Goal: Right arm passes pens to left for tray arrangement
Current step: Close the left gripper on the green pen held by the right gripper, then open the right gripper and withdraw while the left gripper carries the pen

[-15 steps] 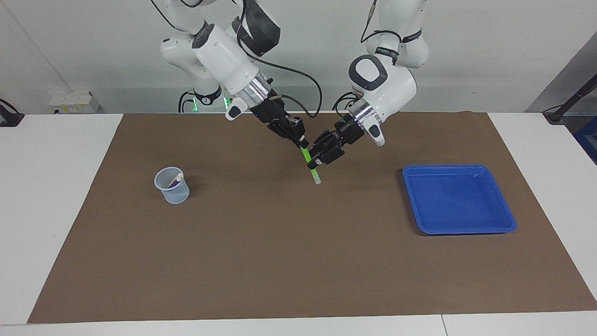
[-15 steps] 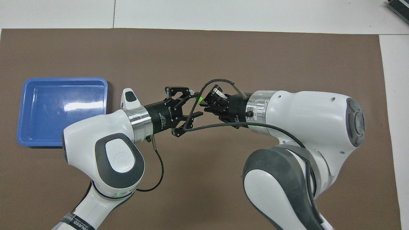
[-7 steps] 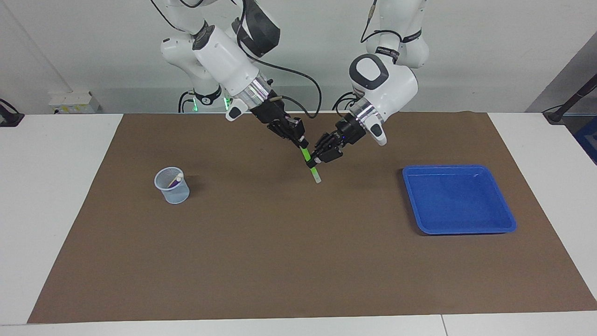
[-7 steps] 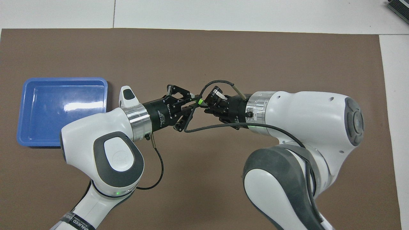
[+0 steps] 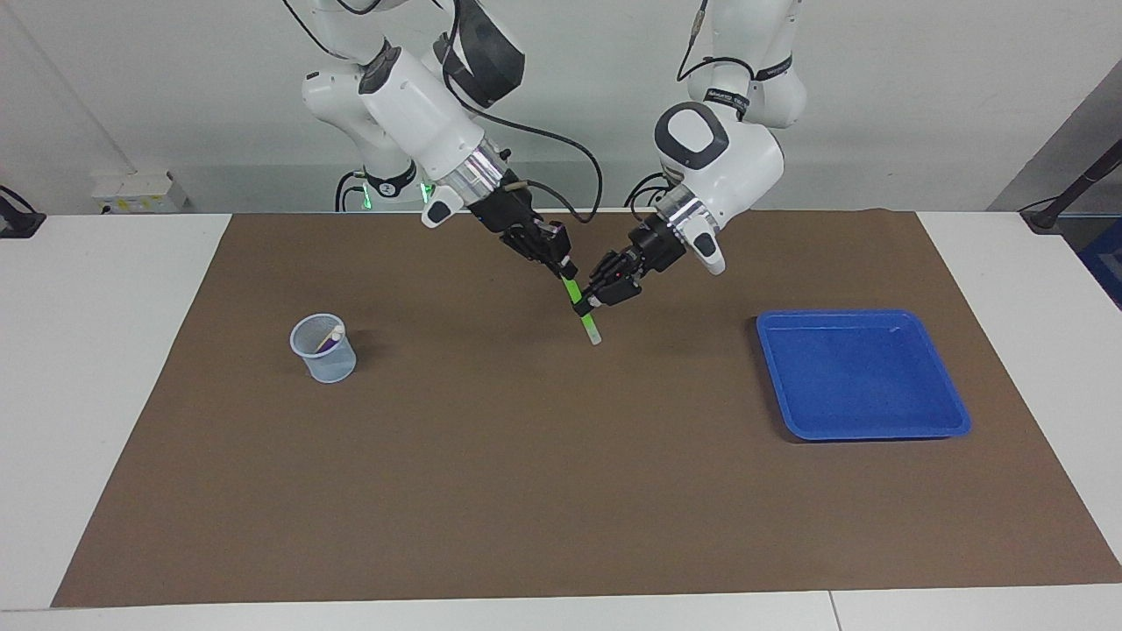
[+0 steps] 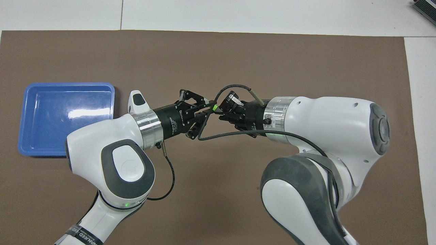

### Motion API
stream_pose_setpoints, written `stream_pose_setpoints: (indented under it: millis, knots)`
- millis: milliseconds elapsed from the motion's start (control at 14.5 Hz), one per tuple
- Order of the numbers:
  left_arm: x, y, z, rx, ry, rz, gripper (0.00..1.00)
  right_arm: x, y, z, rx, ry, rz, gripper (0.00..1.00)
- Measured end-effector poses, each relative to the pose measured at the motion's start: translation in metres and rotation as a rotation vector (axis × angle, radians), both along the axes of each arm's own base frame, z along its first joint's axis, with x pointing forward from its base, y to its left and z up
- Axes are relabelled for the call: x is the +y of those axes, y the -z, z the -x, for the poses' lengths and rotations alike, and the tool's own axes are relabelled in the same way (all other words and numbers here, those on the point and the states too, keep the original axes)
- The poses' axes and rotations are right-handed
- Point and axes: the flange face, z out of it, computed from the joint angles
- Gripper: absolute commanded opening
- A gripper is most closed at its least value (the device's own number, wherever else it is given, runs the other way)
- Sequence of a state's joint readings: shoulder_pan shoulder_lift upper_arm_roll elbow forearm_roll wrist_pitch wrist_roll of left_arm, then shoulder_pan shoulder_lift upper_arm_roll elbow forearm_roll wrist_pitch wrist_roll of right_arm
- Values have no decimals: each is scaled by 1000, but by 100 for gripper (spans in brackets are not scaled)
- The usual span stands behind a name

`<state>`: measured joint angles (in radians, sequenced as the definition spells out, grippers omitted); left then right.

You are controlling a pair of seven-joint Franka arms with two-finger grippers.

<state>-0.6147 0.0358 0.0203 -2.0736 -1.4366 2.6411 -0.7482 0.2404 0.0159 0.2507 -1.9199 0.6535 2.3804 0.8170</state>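
A green pen (image 5: 585,317) hangs tilted over the middle of the brown mat, its pale end pointing down. My right gripper (image 5: 565,268) is shut on its upper end. My left gripper (image 5: 592,301) is shut on the pen lower down, so both hold it. From above, only a small green piece of the pen (image 6: 215,108) shows between the left gripper (image 6: 208,112) and the right gripper (image 6: 220,108). A purple pen (image 5: 326,344) and a pale pen end (image 5: 336,333) stick out of a cup. The blue tray (image 5: 863,432) lies bare toward the left arm's end, and its rim (image 6: 68,84) also shows from above.
A small pale translucent cup (image 5: 324,358) stands on the mat toward the right arm's end. The brown mat (image 5: 561,491) covers most of the white table. A loose black cable (image 6: 218,136) loops from the right wrist above both grippers.
My left gripper's fingers have closed from open onto the green pen. The pen and my right gripper have stayed almost in place.
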Motion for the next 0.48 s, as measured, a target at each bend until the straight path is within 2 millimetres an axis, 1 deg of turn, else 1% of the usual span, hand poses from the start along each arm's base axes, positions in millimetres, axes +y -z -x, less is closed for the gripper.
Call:
stream_pose_setpoints:
  millis: [276, 345, 414, 482]
  knots:
    - [-12, 0, 8, -13, 39, -4, 0, 0, -4, -1, -4, -2, -3, 100]
    - [-14, 0, 9, -21, 50, -8, 0, -3, -7, -2, 4, -5, -3, 100]
    - [-15, 0, 10, -36, 65, -17, 0, -12, -11, -6, 11, -8, 3, 100]
    - [-17, 0, 10, -50, 86, -29, 0, -25, -16, -11, 11, -22, 20, 100]
